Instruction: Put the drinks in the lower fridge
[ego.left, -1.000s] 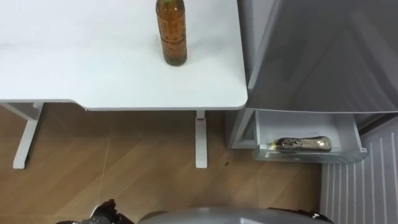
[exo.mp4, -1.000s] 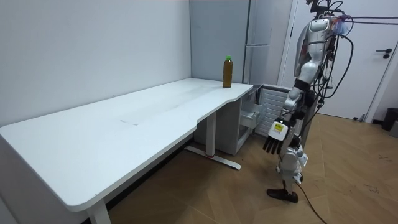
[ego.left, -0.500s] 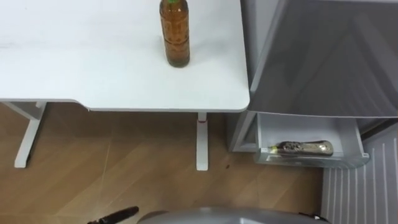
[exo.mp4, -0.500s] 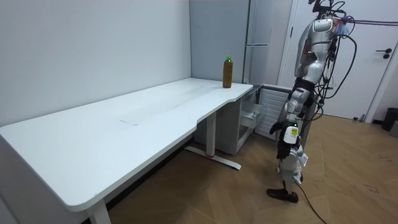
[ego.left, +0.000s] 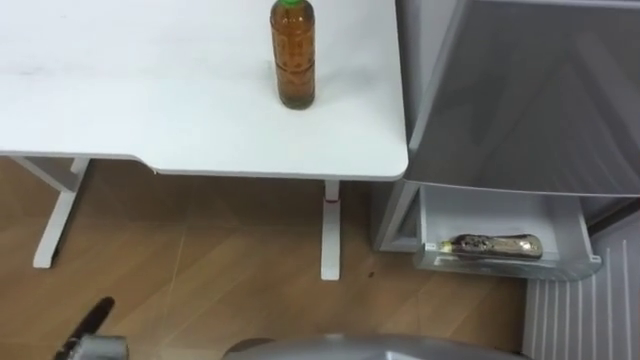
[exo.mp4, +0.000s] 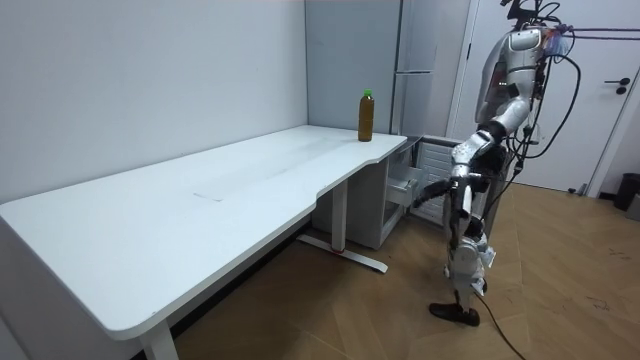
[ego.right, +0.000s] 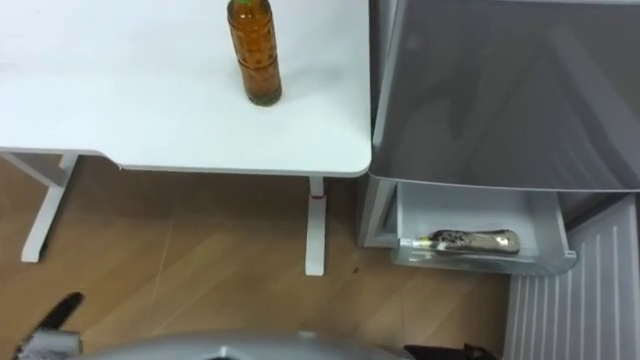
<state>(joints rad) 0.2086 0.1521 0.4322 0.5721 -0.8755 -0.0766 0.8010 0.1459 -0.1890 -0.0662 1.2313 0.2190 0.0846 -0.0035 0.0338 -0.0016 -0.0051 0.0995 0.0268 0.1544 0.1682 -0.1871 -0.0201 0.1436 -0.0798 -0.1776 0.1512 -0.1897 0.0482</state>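
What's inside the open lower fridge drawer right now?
One bottle lies on its side in the drawer. The drawer's rear is covered by the fridge body above.

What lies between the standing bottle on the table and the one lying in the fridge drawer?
Nothing loose, in the left eye view: bare table, then the fridge front and its drawer wall.
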